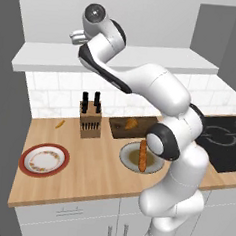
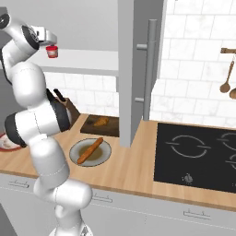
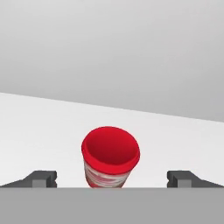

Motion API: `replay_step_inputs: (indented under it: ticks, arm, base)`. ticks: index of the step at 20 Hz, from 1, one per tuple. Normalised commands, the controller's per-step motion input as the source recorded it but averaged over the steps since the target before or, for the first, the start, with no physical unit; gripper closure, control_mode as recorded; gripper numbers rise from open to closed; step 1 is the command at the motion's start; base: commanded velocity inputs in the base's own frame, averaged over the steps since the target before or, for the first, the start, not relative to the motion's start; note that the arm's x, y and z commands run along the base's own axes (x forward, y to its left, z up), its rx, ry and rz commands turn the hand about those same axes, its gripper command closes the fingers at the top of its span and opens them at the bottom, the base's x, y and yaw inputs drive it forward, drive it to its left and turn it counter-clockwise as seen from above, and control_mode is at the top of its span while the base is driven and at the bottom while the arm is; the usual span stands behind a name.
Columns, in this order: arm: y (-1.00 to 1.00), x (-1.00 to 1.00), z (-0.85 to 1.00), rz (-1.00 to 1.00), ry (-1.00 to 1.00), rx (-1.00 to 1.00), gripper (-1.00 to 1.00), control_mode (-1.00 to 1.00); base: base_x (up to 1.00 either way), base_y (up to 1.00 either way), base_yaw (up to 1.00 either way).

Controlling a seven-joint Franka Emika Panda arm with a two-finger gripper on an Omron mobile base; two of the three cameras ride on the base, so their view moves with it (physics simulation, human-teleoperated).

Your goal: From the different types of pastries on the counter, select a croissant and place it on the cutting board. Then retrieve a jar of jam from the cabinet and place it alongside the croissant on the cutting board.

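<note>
Between the wide-apart tips of the tool (image 3: 112, 179) stands the jar of jam (image 3: 110, 157), untouched.

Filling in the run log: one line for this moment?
phase: jam pickup | croissant: on cutting board | pincer: open, astride jar of jam on cabinet | jar: not gripped

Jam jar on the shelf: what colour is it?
Red, with a pale whitish band on its side; the jam jar shows best in the hand view.

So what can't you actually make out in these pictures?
- Small red jam jar: base cut off by the hand view's bottom edge.
- Gripper jaws: whether they touch the jar, too small in the right base view.
- Red-rimmed plate: mostly hidden behind the arm, right base view.
</note>
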Motion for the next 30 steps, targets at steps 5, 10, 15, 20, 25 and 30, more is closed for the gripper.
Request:
replay_step_inputs:
  ticks: [5, 10, 15, 20, 25, 30]
  arm:
    - [0.00, 0.20, -0.10, 0.00, 0.00, 0.00, -1.00, -1.00]
    - [-0.02, 0.25, -0.21, 0.00, 0.00, 0.00, -1.00, -1.00]
    - [-0.01, 0.06, -0.04, 0.00, 0.00, 0.00, -1.00, -1.00]
    - [0.00, 0.35, -0.08, 0.00, 0.00, 0.00, -1.00, -1.00]
    - [0.00, 0.16, -0.03, 0.00, 0.00, 0.00, -1.00, -1.00]
    - [0.00, 0.00, -0.01, 0.00, 0.00, 0.00, -1.00, -1.00]
  base:
    - [0.00, 0.00, 0.00]
    - [0.00, 0.00, 0.00]
    - [0.00, 0.00, 0.00]
    - [0.00, 0.00, 0.00]
    - [0.00, 0.00, 0.00]
    - [0.00, 0.00, 0.00]
